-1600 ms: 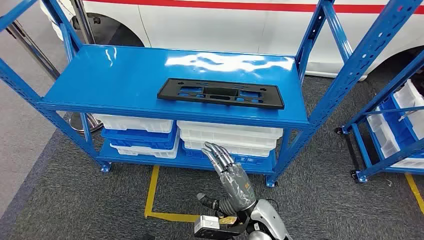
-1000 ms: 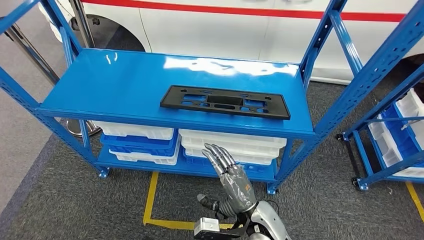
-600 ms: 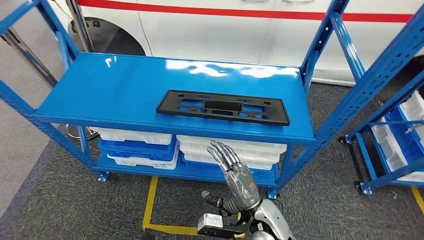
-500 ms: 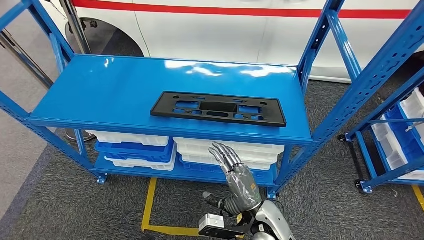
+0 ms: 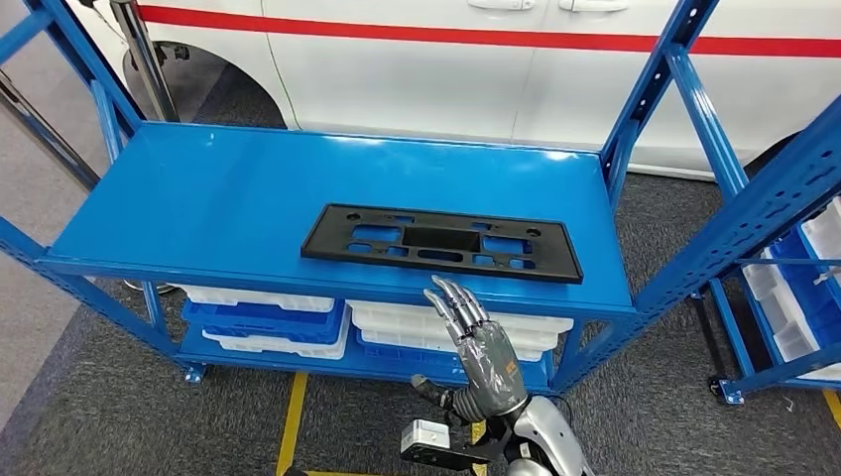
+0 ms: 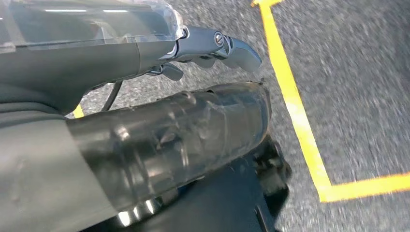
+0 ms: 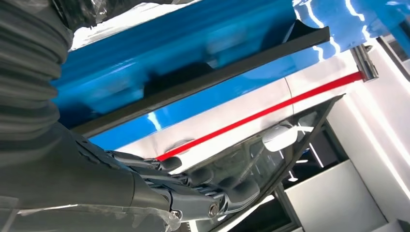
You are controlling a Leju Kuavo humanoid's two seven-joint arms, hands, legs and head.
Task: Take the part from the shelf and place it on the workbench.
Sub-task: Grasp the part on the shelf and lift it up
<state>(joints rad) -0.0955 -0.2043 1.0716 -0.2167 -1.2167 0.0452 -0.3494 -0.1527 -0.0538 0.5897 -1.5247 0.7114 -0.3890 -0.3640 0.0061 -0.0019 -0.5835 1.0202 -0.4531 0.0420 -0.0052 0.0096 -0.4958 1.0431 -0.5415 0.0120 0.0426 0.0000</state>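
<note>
The part [image 5: 441,242], a flat black rectangular frame with cut-outs, lies on the blue shelf top [image 5: 218,198] near its front edge. My right hand [image 5: 481,352] is raised in front of the shelf and just below that edge. Its fingers are stretched out toward the part and hold nothing. The right wrist view shows the same hand [image 7: 159,179] with the part's dark edge [image 7: 208,77] beyond its fingers. My left hand [image 6: 169,140] hangs over the grey floor, fingers apart and empty.
White and blue bins [image 5: 268,317] are stacked on the lower shelf. Blue uprights [image 5: 655,79] frame the shelf's right end. A second blue rack [image 5: 793,297] stands at the right. A white vehicle with a red stripe [image 5: 426,69] is behind. Yellow tape [image 6: 295,111] marks the floor.
The whole picture has shifted, so the camera has moved nearer the shelf. My right hand has stayed at the same height, just under the shelf's front edge.
</note>
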